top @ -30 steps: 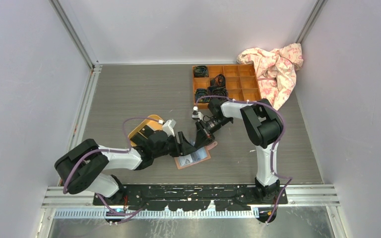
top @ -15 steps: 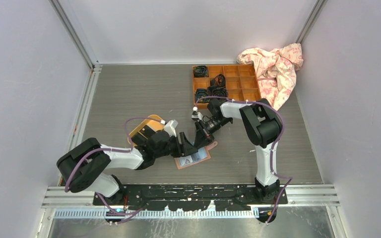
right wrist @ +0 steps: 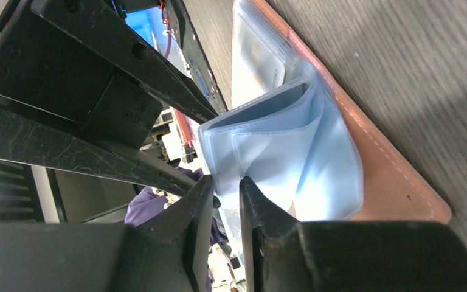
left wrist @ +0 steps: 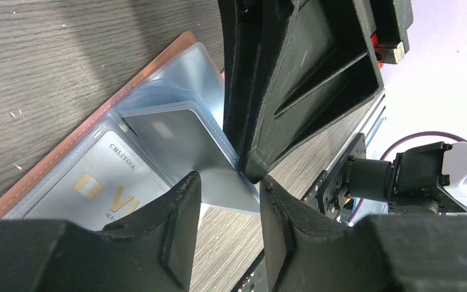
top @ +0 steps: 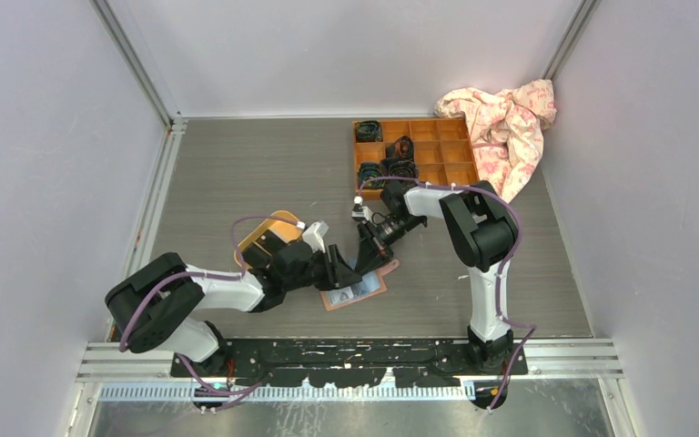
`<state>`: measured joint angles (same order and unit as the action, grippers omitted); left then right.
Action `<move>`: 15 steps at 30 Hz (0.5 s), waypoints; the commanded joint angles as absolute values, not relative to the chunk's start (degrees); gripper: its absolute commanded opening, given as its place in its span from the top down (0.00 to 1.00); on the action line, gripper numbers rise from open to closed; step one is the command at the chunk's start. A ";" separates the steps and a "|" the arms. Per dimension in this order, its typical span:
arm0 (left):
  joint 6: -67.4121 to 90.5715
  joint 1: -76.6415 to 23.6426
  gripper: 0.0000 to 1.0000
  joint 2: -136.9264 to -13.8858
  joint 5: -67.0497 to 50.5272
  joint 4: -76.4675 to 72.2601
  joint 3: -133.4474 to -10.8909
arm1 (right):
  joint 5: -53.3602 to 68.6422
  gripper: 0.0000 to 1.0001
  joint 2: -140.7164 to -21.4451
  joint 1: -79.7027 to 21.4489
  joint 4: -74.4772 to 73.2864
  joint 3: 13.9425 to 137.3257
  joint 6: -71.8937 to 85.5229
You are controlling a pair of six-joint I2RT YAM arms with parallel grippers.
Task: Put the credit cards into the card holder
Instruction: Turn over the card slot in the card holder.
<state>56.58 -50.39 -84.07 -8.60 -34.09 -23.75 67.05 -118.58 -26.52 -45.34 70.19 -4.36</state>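
The salmon-pink card holder (top: 357, 291) lies open on the table between both arms. In the left wrist view its pink rim (left wrist: 67, 149) frames bluish sleeves. One sleeve holds a credit card (left wrist: 106, 182) with gold lettering. A second, pale grey credit card (left wrist: 176, 137) stands partly in a raised sleeve. Its lower corner reaches between the tips of my left gripper (left wrist: 228, 185), whose jaws stand apart around it. My right gripper (right wrist: 226, 185) is at the holder (right wrist: 389, 176), jaws slightly apart with a clear sleeve leaf between them. Its finger (left wrist: 292, 91) touches the sleeve beside the grey card.
An orange-brown compartment box (top: 414, 150) with dark items stands at the back right, and a pink patterned cloth (top: 507, 123) lies beside it. A yellow tray (top: 268, 232) lies partly under my left arm. Metal rails run along the table's left and near edges.
My left jaws have narrowed around the grey card's corner. The right jaws have opened a little on the sleeve. Both arms have stayed almost in place.
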 commanded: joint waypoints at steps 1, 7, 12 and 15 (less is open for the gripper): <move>55.99 -50.54 0.60 -81.86 -7.69 -36.40 -23.09 | 66.33 0.70 -117.78 -26.80 -46.82 72.15 -5.83; 56.07 -50.56 0.65 -81.28 -7.43 -36.49 -22.18 | 65.40 0.66 -117.55 -26.73 -47.52 72.38 -6.71; 55.99 -50.49 0.67 -80.32 -6.92 -35.89 -21.59 | 65.04 0.65 -117.41 -26.72 -47.75 72.48 -7.08; 55.99 -50.53 0.68 -79.61 -6.70 -35.49 -21.17 | 65.04 0.62 -117.19 -26.61 -48.01 72.66 -7.37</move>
